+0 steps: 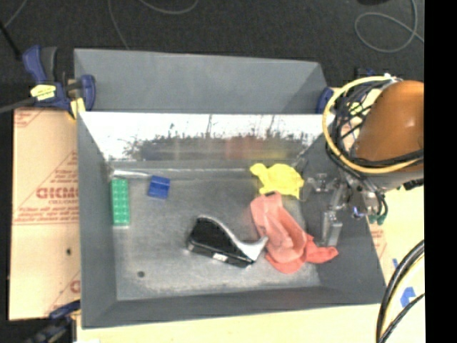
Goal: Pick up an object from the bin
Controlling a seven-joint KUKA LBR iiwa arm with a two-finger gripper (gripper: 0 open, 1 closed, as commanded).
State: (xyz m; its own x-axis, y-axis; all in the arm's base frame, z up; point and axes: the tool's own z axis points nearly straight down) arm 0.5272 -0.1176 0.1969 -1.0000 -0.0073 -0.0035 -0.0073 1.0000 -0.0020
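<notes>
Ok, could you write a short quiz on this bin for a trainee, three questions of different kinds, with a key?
1. Fill in: the green block lies by the bin's ___ wall, as the view shows it.
2. True or false: the blue cube lies on the pink cloth.
3. Which is nearest to the gripper? A. green block B. pink cloth C. blue cube
Key: 1 left; 2 false; 3 B.

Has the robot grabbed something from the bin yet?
Nothing is lifted yet: the pink cloth, yellow toy, black object, blue cube and green block all lie in the bin. The claw is down at the right side, just beside the pink cloth. Grabbing and lifting are left.
</notes>
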